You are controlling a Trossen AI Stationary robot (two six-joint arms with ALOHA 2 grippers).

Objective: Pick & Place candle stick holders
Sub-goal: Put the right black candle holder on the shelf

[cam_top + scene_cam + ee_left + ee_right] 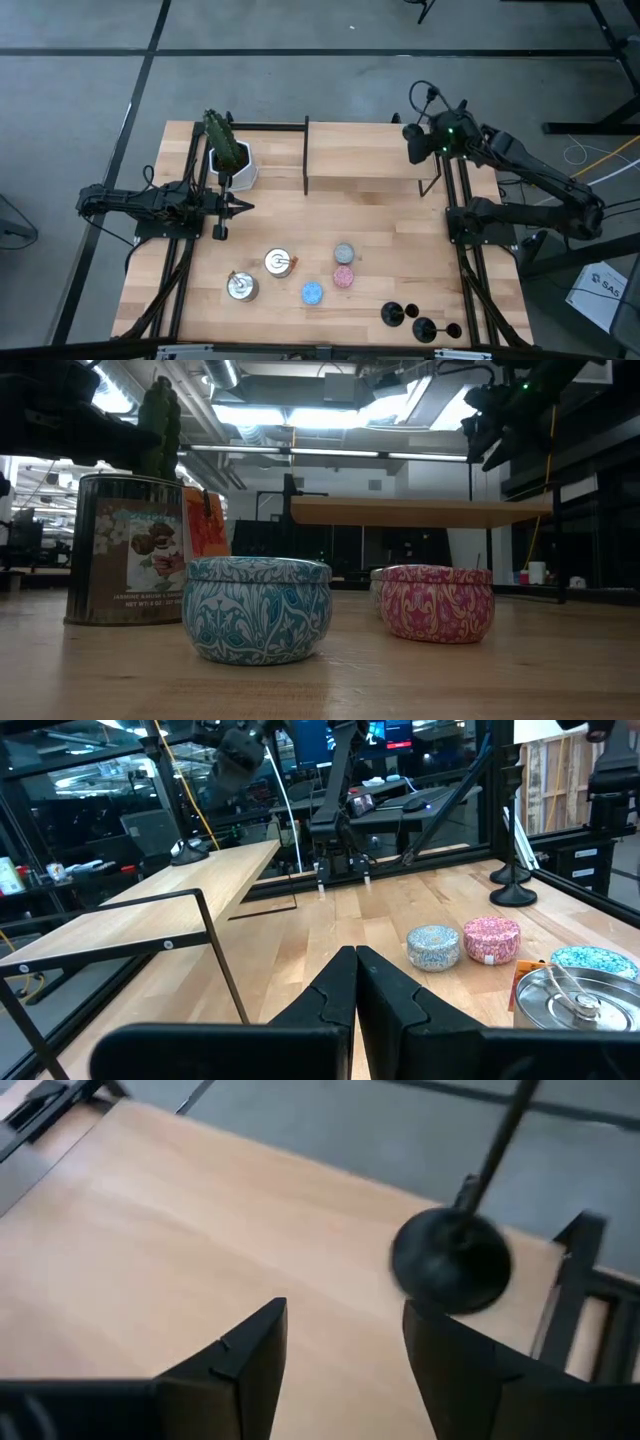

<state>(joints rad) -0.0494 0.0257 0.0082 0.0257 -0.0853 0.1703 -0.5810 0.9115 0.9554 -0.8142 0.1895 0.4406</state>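
Right claw point(345, 1355) hovers above the raised wooden shelf point(365, 150) at the far right of the tabletop point(400, 240), fingers apart, gripping nothing. One candle stick holder point(452, 1260) stands on the shelf just ahead of that claw, apparently already placed there. Two more candle stick holders point(420, 320) sit grouped at the near right corner of the tabletop, not yet moved. Left claw point(355, 990) waits over the left side of the tabletop, fingers pressed together, empty.

Judgement: roughly one of three placed, two left to pick and carry to the shelf.

Distractors, well apart from the holders: silver tins point(260, 275), and small blue point(312, 292), pink point(343, 277) and grey point(344, 252) candle tins mid-tabletop; potted cactus point(228, 150) at far left.
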